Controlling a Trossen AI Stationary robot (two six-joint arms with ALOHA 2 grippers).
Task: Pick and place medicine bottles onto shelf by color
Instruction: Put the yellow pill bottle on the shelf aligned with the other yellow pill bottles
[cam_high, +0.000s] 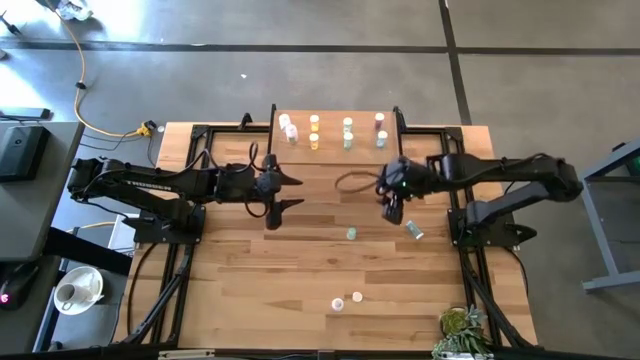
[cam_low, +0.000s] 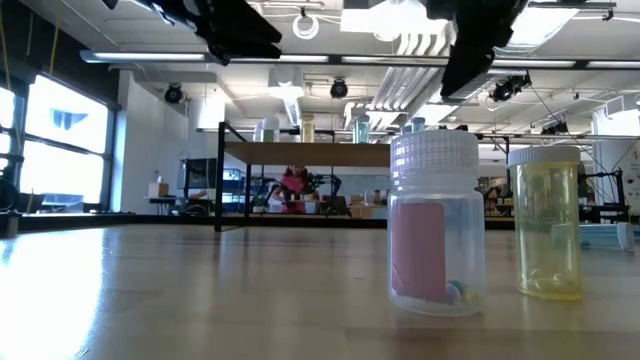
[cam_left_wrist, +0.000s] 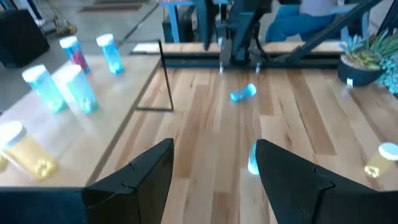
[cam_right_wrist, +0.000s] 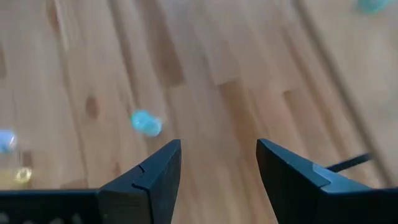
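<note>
The shelf stands at the table's far middle and carries several bottles: white ones, orange ones, green ones, and a pink one at its right end. On the table a teal bottle stands upright and another teal bottle lies on its side. A pink bottle and a yellow bottle stand near the front edge. My left gripper hovers open, left of centre. My right gripper hovers open above the table, right of centre, with the upright teal bottle ahead of it.
A potted plant sits at the front right corner. A dark cable loop sticks out from my right gripper above the table. Bare wood lies between the shelf and the front bottles. The left wrist view shows the shelf's black leg.
</note>
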